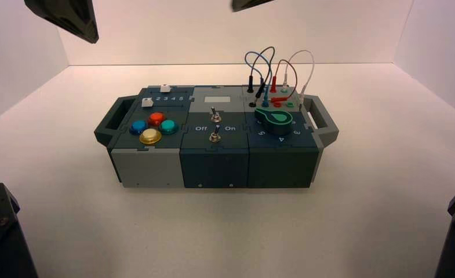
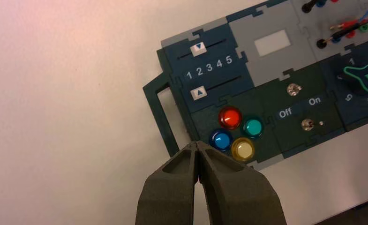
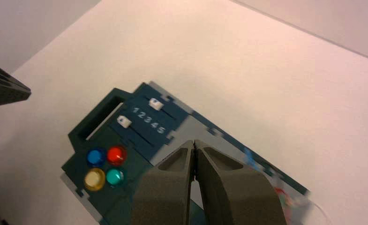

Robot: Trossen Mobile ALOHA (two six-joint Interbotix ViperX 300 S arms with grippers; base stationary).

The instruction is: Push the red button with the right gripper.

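Observation:
The red button (image 1: 156, 119) sits at the back of a cluster of round buttons on the left part of the box, with blue (image 1: 138, 127), teal (image 1: 168, 126) and yellow (image 1: 150, 136) around it. It also shows in the right wrist view (image 3: 116, 155) and the left wrist view (image 2: 230, 117). My right gripper (image 3: 193, 143) is shut and empty, high above the box's middle, well apart from the red button. In the high view only its edge (image 1: 249, 4) shows at the top. My left gripper (image 2: 197, 144) is shut and empty, held high over the box's left end (image 1: 68, 17).
The box (image 1: 149, 168) carries two white sliders (image 1: 148, 102) numbered 1 to 5, two toggle switches (image 1: 214, 114) lettered Off and On, a green knob (image 1: 275, 120) and looped wires (image 1: 271, 63) at the back right. It has handles at both ends (image 1: 107, 124). Arm bases stand at the front corners (image 1: 2, 231).

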